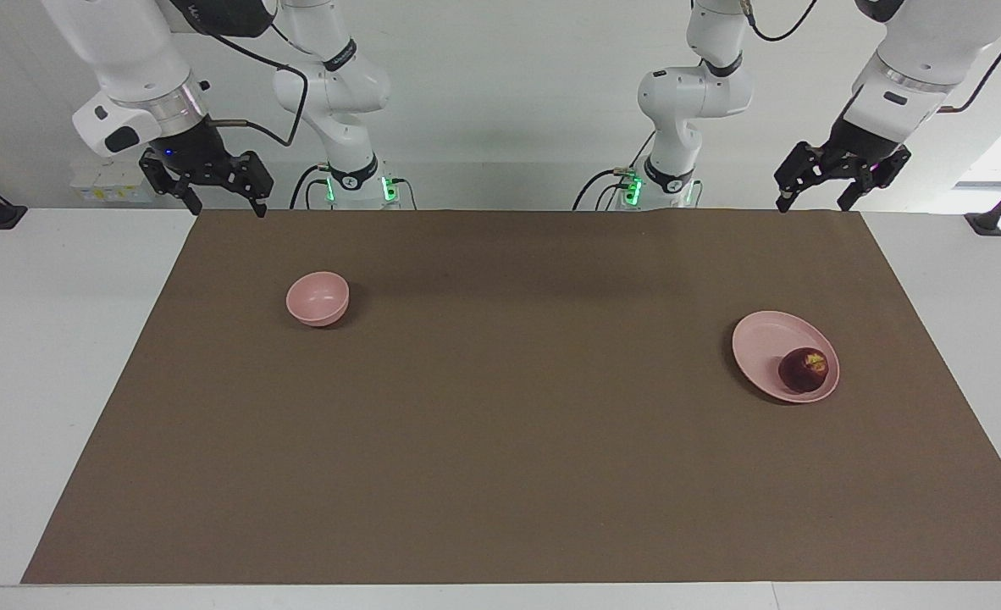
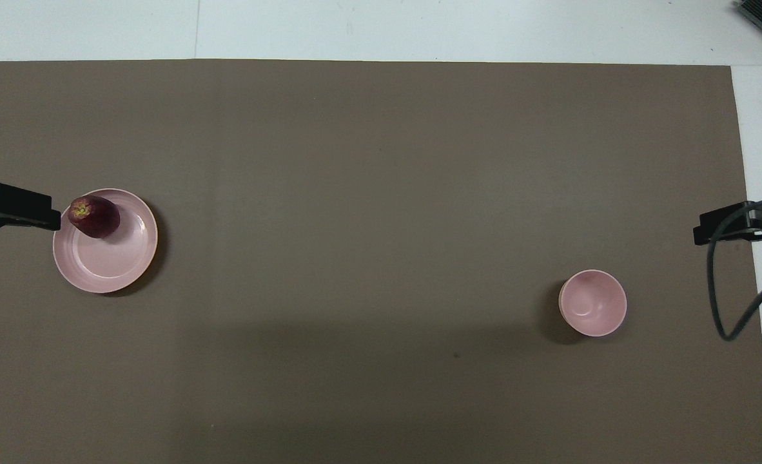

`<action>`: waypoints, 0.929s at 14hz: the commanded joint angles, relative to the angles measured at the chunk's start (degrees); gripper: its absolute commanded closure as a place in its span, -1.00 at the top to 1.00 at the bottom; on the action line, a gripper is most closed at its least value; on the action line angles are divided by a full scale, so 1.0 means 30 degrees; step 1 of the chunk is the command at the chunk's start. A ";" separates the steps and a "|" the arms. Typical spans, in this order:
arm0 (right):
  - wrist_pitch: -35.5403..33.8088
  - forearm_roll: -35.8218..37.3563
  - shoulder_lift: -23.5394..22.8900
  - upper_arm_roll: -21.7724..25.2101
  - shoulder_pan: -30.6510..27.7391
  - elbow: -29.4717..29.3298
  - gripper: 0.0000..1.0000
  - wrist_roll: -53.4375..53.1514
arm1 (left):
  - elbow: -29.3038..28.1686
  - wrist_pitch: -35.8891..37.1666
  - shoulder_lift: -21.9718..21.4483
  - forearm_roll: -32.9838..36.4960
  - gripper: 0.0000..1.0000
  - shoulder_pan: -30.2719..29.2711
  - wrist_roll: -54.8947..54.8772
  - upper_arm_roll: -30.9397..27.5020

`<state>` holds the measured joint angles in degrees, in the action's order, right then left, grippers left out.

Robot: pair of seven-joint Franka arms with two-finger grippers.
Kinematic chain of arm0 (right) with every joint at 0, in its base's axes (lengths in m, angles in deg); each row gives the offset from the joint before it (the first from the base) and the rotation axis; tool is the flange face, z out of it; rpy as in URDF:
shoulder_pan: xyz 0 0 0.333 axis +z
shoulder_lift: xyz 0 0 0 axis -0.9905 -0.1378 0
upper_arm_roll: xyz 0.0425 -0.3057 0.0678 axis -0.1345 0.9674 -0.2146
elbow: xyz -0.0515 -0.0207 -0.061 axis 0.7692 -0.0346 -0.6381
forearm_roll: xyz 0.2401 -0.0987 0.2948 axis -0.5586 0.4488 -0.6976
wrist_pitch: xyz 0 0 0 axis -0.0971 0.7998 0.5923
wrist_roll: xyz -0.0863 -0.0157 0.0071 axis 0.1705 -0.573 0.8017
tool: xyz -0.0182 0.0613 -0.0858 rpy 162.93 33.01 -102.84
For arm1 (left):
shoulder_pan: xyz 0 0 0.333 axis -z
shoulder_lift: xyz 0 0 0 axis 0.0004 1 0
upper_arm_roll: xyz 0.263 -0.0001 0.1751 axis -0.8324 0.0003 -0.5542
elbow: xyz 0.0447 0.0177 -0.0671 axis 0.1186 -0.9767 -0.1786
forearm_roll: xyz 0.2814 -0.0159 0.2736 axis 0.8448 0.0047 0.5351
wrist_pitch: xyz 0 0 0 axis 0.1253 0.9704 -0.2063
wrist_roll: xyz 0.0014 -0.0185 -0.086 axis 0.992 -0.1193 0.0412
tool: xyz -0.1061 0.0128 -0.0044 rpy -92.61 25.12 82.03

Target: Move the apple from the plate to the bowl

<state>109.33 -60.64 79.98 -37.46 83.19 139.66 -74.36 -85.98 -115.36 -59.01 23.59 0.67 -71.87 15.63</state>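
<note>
Left end effector (image 1: 839,185) is hanging high above the mat, at the left arm's end of the worktop, fingers spread wide and holding nothing. Right end effector (image 1: 208,188) is hanging likewise at the right arm's end, also spread wide and empty. Brown mat (image 1: 517,407) is covering most of the white worktop (image 1: 52,356). Pink plate (image 1: 763,339) is lying toward the left arm's end, carrying the apple (image 1: 804,369) near its rim. Pink bowl (image 1: 317,297) is standing well apart, toward the right arm's end.
</note>
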 commanded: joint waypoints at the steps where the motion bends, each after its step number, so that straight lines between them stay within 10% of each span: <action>1: -0.0079 -0.0040 0.0144 -0.0143 -0.0222 0.0114 1.00 -0.0017 | -0.0807 -0.0064 -0.0663 -0.0051 1.00 -0.0026 -0.0285 -0.0083; 13: -0.0079 -0.0040 0.0145 -0.0173 -0.0222 0.0116 1.00 -0.0105 | -0.1975 -0.1845 -0.0604 -0.0051 1.00 -0.0610 -0.0256 -0.0113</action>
<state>109.33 -60.65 79.98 -37.47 83.19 139.67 -74.36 -88.08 -117.33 -59.38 23.60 0.22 -71.89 15.41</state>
